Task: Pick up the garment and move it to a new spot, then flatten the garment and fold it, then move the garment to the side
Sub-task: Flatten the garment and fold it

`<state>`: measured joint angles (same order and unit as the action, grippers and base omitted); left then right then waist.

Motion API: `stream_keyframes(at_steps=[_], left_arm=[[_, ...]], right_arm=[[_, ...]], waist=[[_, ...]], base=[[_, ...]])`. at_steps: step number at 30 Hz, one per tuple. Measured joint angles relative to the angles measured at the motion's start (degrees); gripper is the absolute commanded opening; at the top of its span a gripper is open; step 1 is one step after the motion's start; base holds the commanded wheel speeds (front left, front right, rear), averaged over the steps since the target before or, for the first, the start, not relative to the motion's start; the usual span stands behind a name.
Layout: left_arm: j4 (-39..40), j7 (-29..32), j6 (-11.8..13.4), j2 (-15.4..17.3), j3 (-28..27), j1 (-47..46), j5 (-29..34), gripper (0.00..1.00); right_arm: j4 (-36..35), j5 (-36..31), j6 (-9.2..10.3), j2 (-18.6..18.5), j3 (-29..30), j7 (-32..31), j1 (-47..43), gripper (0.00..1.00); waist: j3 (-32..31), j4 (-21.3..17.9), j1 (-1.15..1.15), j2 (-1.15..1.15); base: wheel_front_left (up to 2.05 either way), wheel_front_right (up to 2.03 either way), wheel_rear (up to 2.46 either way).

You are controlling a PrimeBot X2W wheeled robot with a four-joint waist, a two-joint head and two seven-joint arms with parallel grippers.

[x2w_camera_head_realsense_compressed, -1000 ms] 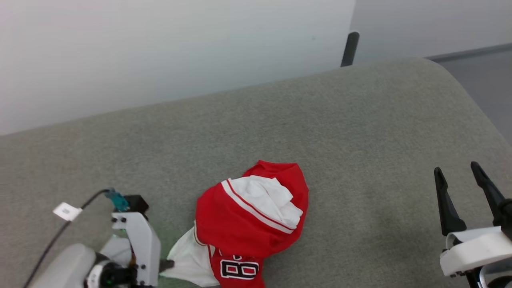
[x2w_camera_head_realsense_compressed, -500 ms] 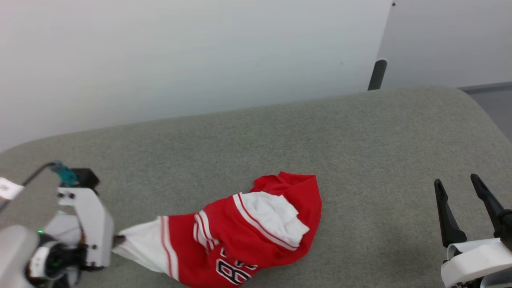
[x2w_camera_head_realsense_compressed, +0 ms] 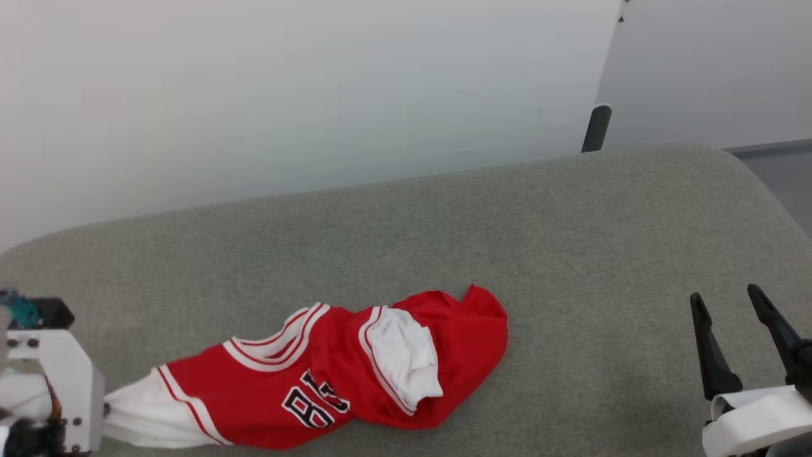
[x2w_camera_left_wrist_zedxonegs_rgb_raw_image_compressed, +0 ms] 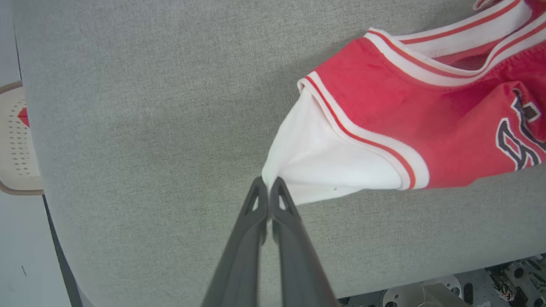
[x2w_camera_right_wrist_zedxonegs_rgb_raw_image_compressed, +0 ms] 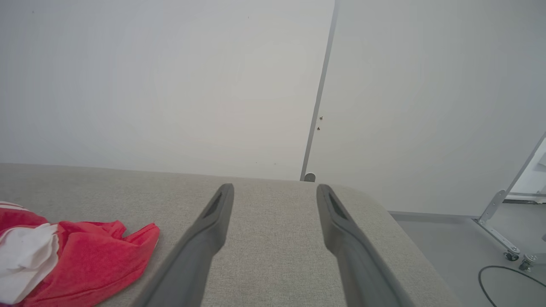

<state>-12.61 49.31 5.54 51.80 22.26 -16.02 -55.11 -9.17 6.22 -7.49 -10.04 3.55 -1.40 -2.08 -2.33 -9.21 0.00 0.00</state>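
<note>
Two pairs: left jaws tight on garment (x2w_camera_left_wrist_zedxonegs_rgb_raw_image_compressed: 375, 115) sleeve (right jaws wide, empty).

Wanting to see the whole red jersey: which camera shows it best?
The head view: the garment shows nearly whole. The left wrist view shows its pinched white sleeve; the right wrist view, its crumpled end.

Grey fabric-covered surface (x2w_camera_head_realsense_compressed: 571, 209), plain pale wall (x2w_camera_head_realsense_compressed: 285, 95), dark post (x2w_camera_head_realsense_compressed: 597, 127), grey floor (x2w_camera_right_wrist_zedxonegs_rgb_raw_image_compressed: 448, 256)
</note>
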Motion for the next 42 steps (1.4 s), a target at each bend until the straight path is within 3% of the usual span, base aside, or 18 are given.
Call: stream_keyframes(at_steps=[4, 5, 6, 7, 8, 9, 17, 21, 31, 42], left_arm=[[-2.2, -2.1, -0.3, -1.6, -0.1, 1.4, -0.6, 0.00], [-2.8, -2.6, -0.3, -2.0, -0.1, 1.6, -0.8, 0.02], [-3.3, -3.0, -0.3, -2.3, -0.1, 1.8, -0.9, 0.13], [-3.5, -3.3, -0.5, -2.6, 0.0, 1.9, -0.8, 0.38], [-3.8, -3.8, -0.5, -2.8, 0.0, 1.9, -0.8, 0.75], [-4.2, -4.3, -0.5, -3.2, -0.1, 1.9, -0.8, 1.00], [-2.6, -7.2, -0.7, -4.1, -0.9, -0.4, -0.3, 1.00], [0.1, -11.8, -0.7, -4.6, -2.2, -0.7, 0.7, 1.00], [7.9, -29.2, 0.1, -7.7, -4.5, 3.0, 6.0, 1.00], [9.8, -46.5, 1.4, -10.9, -5.9, 9.7, 11.4, 1.00]], right_arm=[[-0.2, 0.0, 0.00, 0.1, 0.1, -0.1, 0.0, 1.00], [-0.3, 0.0, 0.00, 0.1, 0.0, -0.1, 0.0, 1.00], [-0.3, 0.0, 0.00, 0.2, 0.0, -0.2, 0.0, 1.00], [-0.3, 0.0, 0.00, 0.2, 0.0, -0.3, 0.0, 1.00], [-0.3, 0.0, 0.00, 0.2, -0.1, -0.6, 0.0, 1.00], [-0.3, 0.0, 0.00, 0.3, -0.2, -0.7, 0.0, 1.00], [-0.3, 0.6, 0.00, -0.3, -1.1, -1.7, -0.4, 1.00], [0.1, 0.8, 0.00, -0.4, -2.1, -2.0, -0.2, 1.00], [1.2, 1.7, 0.00, -0.4, -3.0, -2.4, -0.1, 1.00], [1.3, 2.2, 0.00, 0.1, -3.6, -3.2, -0.8, 1.00]], waist=[[0.2, -0.3, 0.00, 0.00], [0.2, -0.4, 0.00, 0.00], [0.2, -0.4, 0.00, 0.00], [0.2, -0.4, 0.00, 0.00], [0.2, -0.4, 0.00, 0.00], [0.2, -0.4, 0.00, 0.00], [-0.6, 1.2, 0.00, 0.00], [-1.2, 2.4, 0.00, 0.00], [-3.1, 6.9, 0.00, 0.00], [-4.9, 12.9, 0.00, 0.00]], base=[[0.00, 0.00, 0.00], [0.00, 0.00, 0.00], [0.00, 0.00, 0.00], [0.00, 0.00, 0.00], [0.00, 0.00, 0.00], [0.00, 0.00, 0.00], [0.00, 0.00, 0.00], [0.00, 0.00, 0.00], [0.00, 0.00, 0.00], [0.00, 0.00, 0.00]])
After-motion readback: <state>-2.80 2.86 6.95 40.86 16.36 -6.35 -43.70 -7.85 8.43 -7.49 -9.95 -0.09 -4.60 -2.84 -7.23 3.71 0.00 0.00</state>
